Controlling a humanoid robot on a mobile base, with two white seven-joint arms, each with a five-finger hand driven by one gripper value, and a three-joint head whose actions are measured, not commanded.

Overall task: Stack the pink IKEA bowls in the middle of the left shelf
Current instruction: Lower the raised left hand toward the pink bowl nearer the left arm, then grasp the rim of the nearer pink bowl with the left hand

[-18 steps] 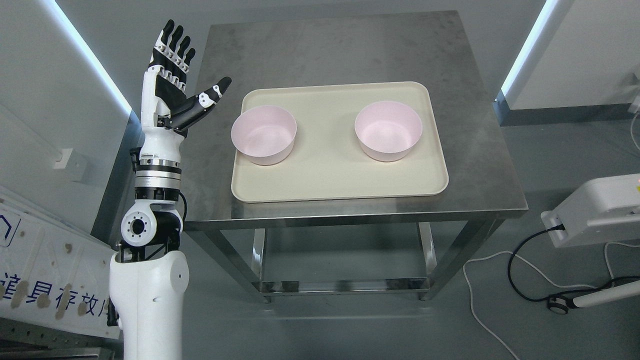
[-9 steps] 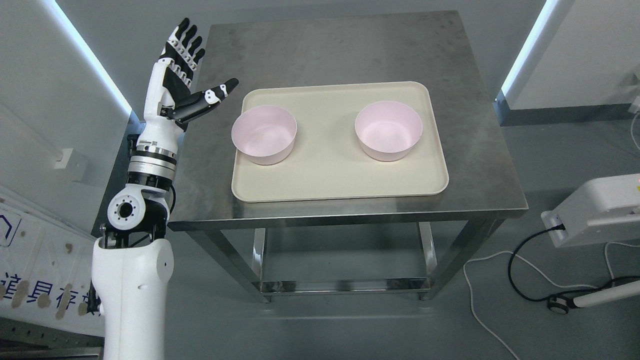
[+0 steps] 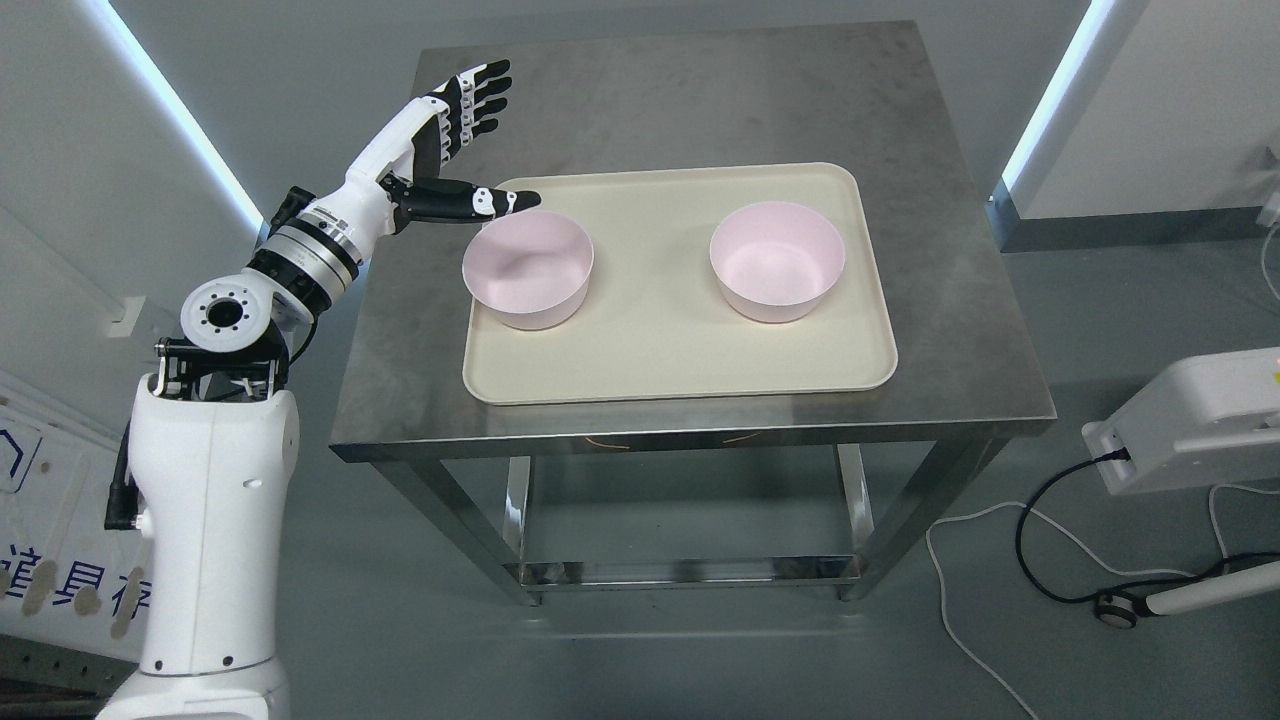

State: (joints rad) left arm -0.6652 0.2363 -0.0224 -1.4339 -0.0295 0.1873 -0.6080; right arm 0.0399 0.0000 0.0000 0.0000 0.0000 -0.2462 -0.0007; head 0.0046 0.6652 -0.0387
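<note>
Two pink bowls stand apart on a cream tray [image 3: 680,365] on a steel table [image 3: 950,330]. The left bowl [image 3: 527,268] is near the tray's left edge, the right bowl [image 3: 777,261] toward its right side. My left hand [image 3: 485,140] hovers open just behind and left of the left bowl, palm turned toward it. Its fingers [image 3: 478,98] are spread, and the thumb reaches over the tray's back left corner close to the bowl's far rim. It holds nothing. The right arm is out of view.
The table has a low steel shelf [image 3: 680,570] underneath. A white device [image 3: 1190,415] with black and white cables [image 3: 1040,560] lies on the floor at the right. A white panel with printed characters [image 3: 60,560] leans at the lower left.
My left arm has swung right and forward. The hand went from upright beside the table's left edge to reaching over the table behind the left bowl. The bowls have not moved.
</note>
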